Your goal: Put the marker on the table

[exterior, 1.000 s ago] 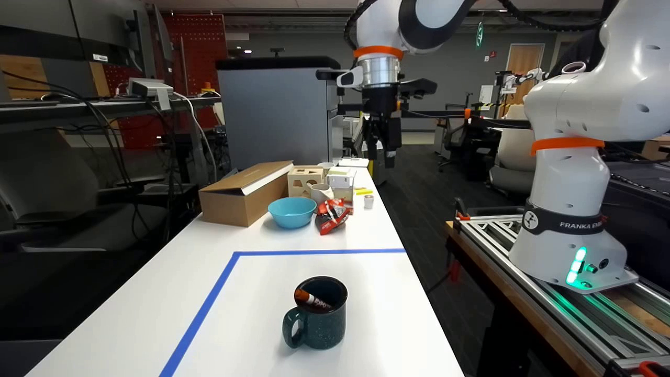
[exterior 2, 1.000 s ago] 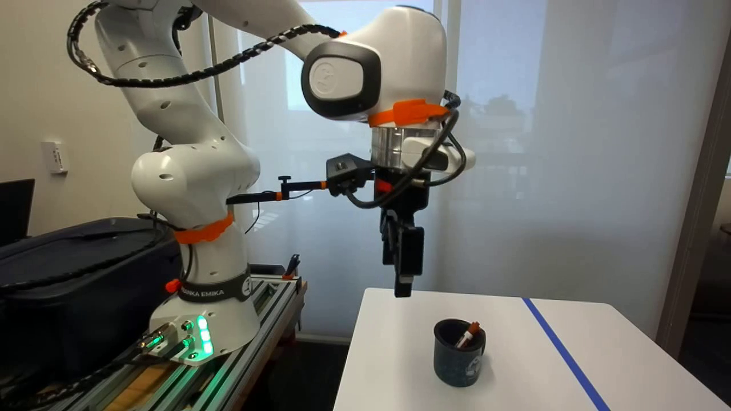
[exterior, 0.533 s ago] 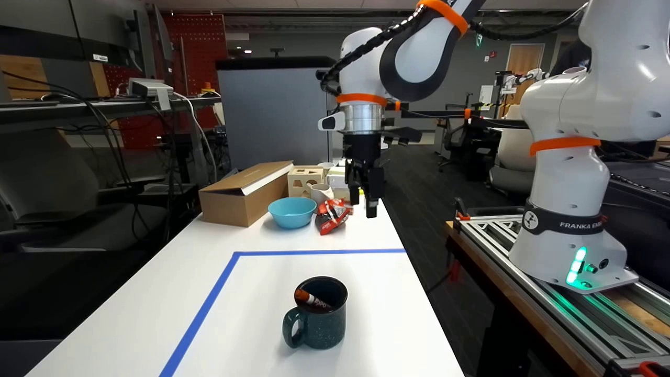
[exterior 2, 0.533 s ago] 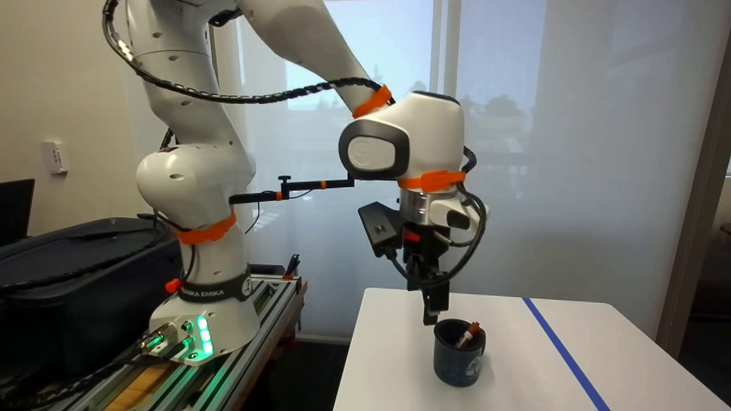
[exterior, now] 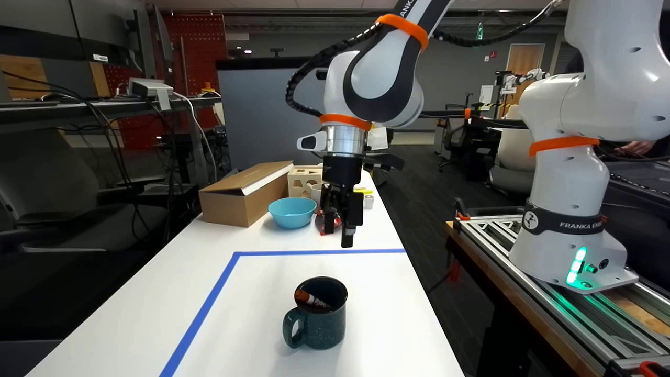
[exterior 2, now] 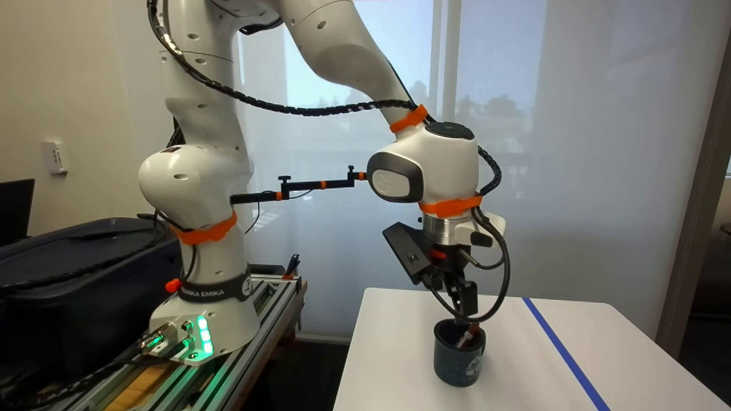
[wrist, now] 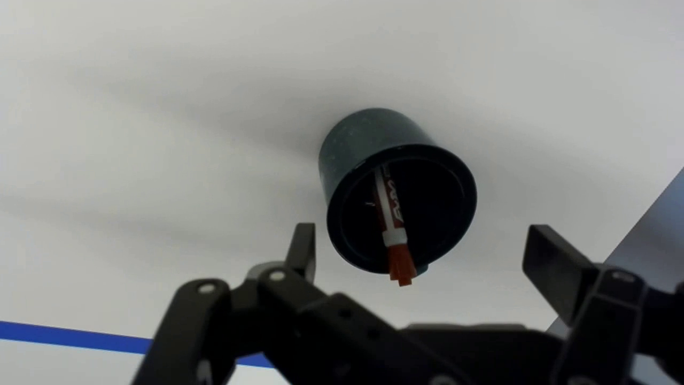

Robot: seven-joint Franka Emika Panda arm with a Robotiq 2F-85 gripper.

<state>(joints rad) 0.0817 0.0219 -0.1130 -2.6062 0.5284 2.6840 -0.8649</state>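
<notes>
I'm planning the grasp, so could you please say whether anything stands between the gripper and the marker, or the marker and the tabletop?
Nothing visible stands between the open gripper and the upper end of the Expo marker. The dark green mug encloses the marker's lower part, separating it from the white tabletop.

In an exterior view the white arm (exterior 2: 342, 51) rises from its base (exterior 2: 231, 325) at lower left, runs past the top edge and slopes down to the wrist (exterior 2: 448, 165), right of centre. In the wrist view the black fingers (wrist: 558, 267) stand spread wide apart, one just left of centre, one at lower right. They point downward in both exterior views.
</notes>
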